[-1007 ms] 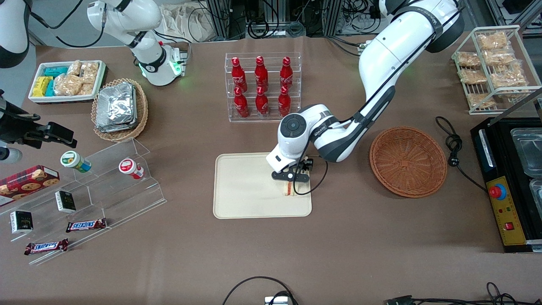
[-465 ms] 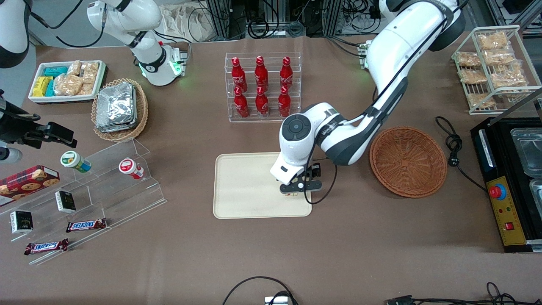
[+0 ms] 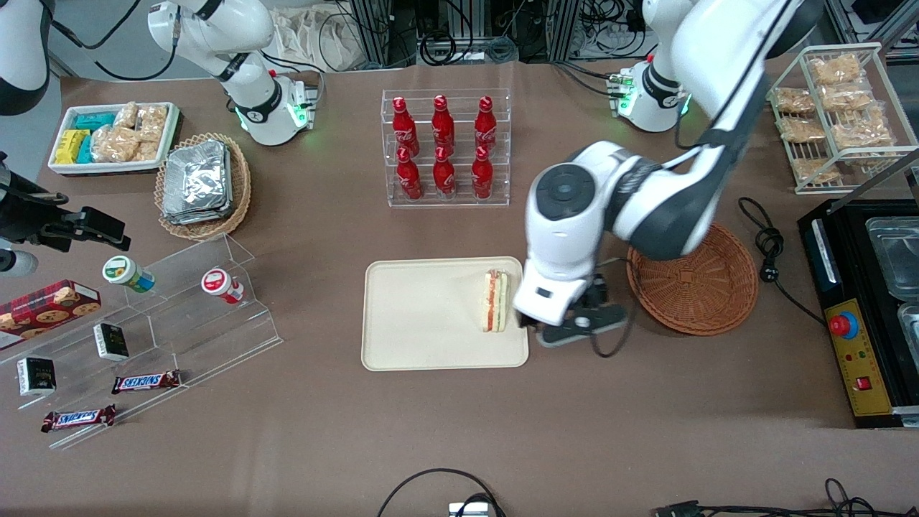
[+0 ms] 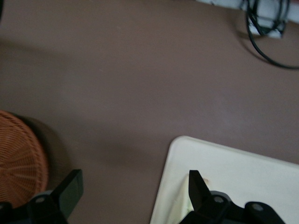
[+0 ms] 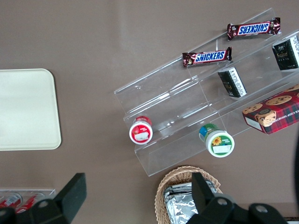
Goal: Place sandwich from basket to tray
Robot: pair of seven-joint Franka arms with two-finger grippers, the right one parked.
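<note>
The sandwich [image 3: 495, 300] stands on its edge on the cream tray [image 3: 423, 316], near the tray's end toward the working arm. My left gripper [image 3: 571, 327] is open and empty. It hovers raised above the table between the tray and the reddish-brown wicker basket [image 3: 707, 287], apart from the sandwich. In the left wrist view the gripper [image 4: 133, 189] has its fingers [image 4: 71, 185] wide apart over bare table, with the tray's corner [image 4: 233, 172] and the basket's rim [image 4: 18, 163] showing to either side. The basket holds nothing that I can see.
A clear rack of red bottles [image 3: 445, 147] stands farther from the front camera than the tray. A black appliance [image 3: 861, 309] and a coiled cable [image 3: 768, 248] lie beside the basket at the working arm's end. Clear snack steps [image 3: 143, 323] lie toward the parked arm's end.
The gripper has let go of the sandwich, which now stands alone on the tray. The gripper has risen and moved off the tray toward the basket.
</note>
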